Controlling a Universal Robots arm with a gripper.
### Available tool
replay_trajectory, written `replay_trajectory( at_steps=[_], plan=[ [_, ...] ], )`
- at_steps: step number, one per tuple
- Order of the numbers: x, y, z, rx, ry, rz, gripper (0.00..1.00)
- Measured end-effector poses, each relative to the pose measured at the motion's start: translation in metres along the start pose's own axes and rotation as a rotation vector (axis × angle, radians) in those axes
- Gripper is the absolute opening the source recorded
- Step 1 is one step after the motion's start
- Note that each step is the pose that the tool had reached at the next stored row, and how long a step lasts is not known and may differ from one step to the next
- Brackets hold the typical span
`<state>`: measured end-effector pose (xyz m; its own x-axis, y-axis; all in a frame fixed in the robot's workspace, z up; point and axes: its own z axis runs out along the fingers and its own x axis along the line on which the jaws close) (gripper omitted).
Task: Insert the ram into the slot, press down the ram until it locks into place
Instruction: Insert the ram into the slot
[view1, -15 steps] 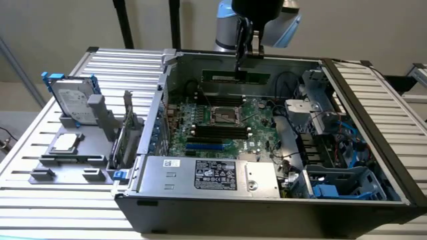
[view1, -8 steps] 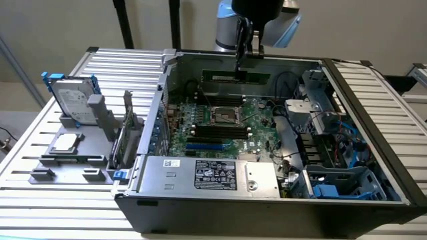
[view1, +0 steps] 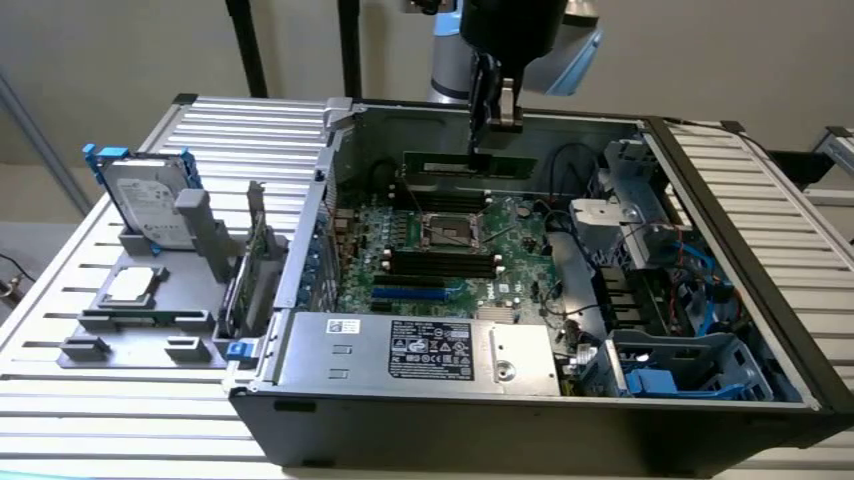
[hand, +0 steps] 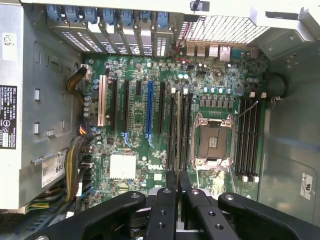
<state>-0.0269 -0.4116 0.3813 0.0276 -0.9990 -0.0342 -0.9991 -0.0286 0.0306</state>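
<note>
Green ram (view1: 454, 166) in gripper (view1: 481, 146), Dell-marked motherboard (hand: 150, 167)

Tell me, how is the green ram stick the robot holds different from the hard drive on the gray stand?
The ram is a thin, long green strip; the hard drive is a broad silver slab. The ram hangs in the fingers above the motherboard inside the case; the hard drive rests in the gray stand outside it. Both stand on edge.
</note>
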Motion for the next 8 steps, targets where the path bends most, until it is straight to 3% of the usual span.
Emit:
replay_trajectory(
  at_steps=[8],
  plan=[
    [0.0,-0.0003,0.0145,0.0,0.0,0.0,0.13]
  ],
)
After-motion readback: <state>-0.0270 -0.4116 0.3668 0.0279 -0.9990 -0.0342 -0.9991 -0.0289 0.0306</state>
